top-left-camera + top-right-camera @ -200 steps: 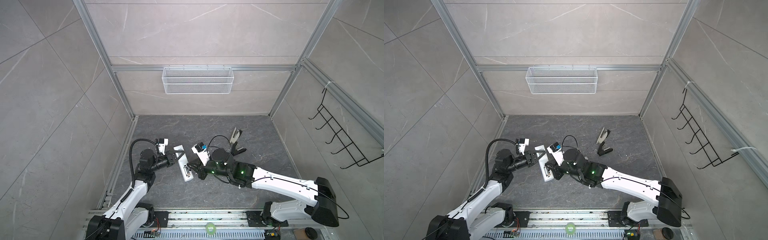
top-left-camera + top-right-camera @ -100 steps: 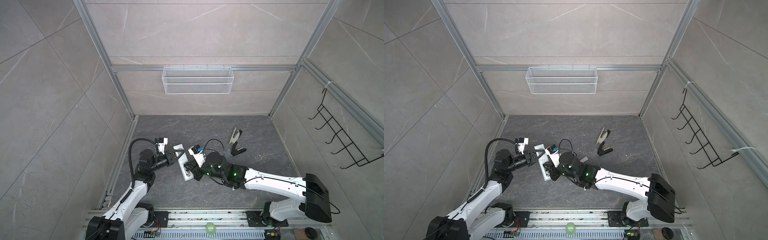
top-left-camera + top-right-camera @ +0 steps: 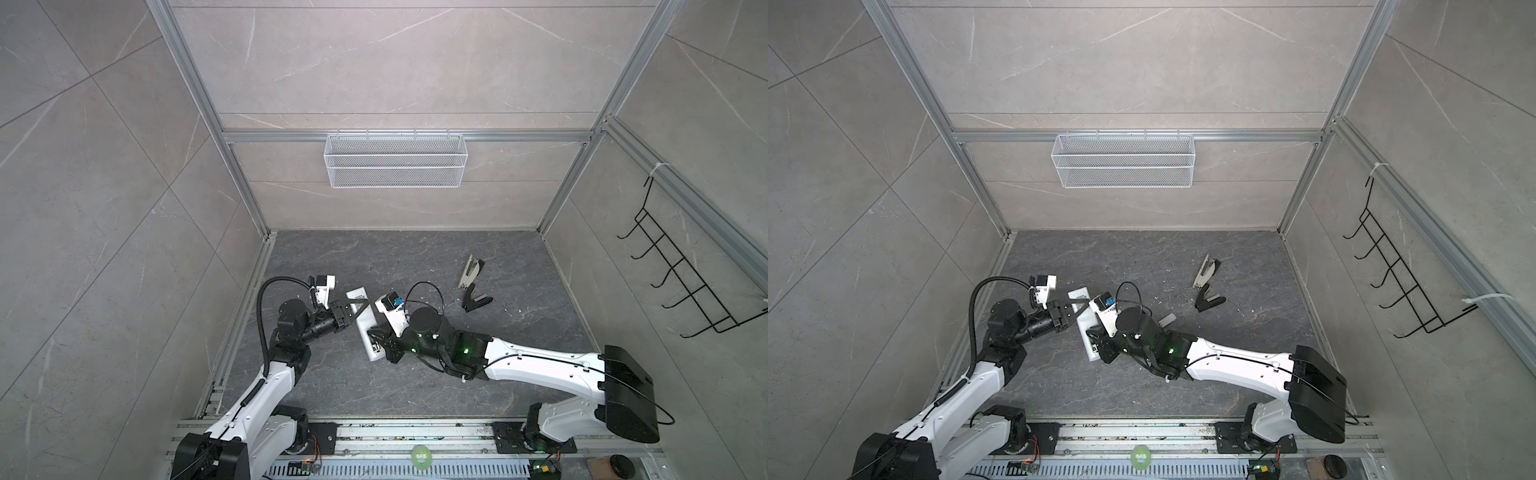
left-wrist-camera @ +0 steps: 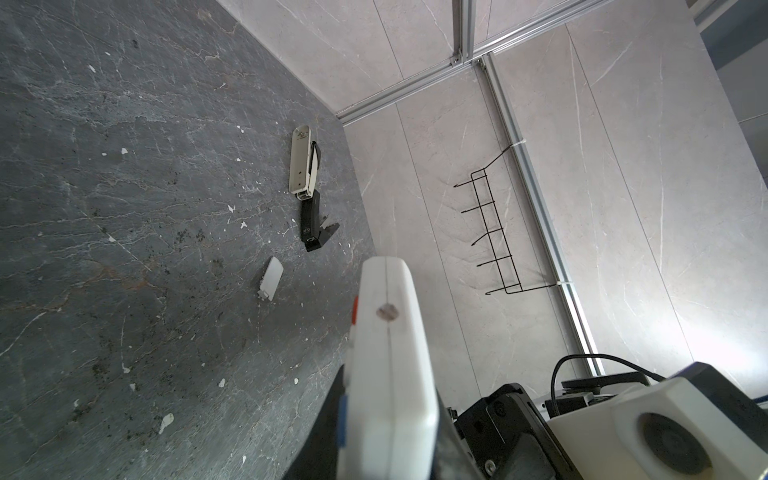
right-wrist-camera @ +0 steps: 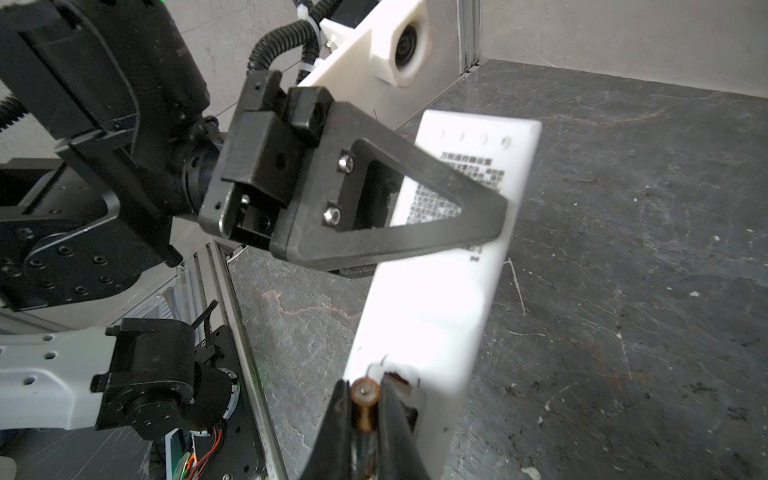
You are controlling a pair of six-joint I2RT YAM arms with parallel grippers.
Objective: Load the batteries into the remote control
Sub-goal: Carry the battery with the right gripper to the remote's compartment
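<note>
Here, at the near end of the remote control point(image 5: 436, 299), the right gripper point(image 3: 379, 345) is seen clenched on a battery point(image 5: 365, 392). The dark cylinder is pinched between the two black fingers point(image 5: 337, 419), and its brass-coloured end shows at their tips. That end is held right at the open compartment point(image 5: 401, 380) cut into the remote's back. Whether it is touching the rim cannot be told.

Farther along the remote, the left gripper point(image 3: 360, 303) is clamped across the white body. One triangular finger is laid over the back face with its black print, and the other is hidden beneath. The remote is thus gripped with its back turned upward. In the left wrist view, red and blue buttons are glimpsed on its opposite face. In both top views the remote is set slantwise, its far end pointed towards the back wall.

To the right of the remote, a small white cover point(image 4: 271, 278) is laid flat on the dark floor point(image 3: 415, 386), apart from both grippers. Farther right of the remote, and well apart from it, a grey-and-black stapler point(image 3: 471, 282) is spread open. White specks are scattered around it.

Beyond the remote's far end, a white wire basket point(image 3: 395, 166) is hung on the back wall. A black hook rack point(image 3: 681, 286) is fixed to the wall on the remote's right.
</note>
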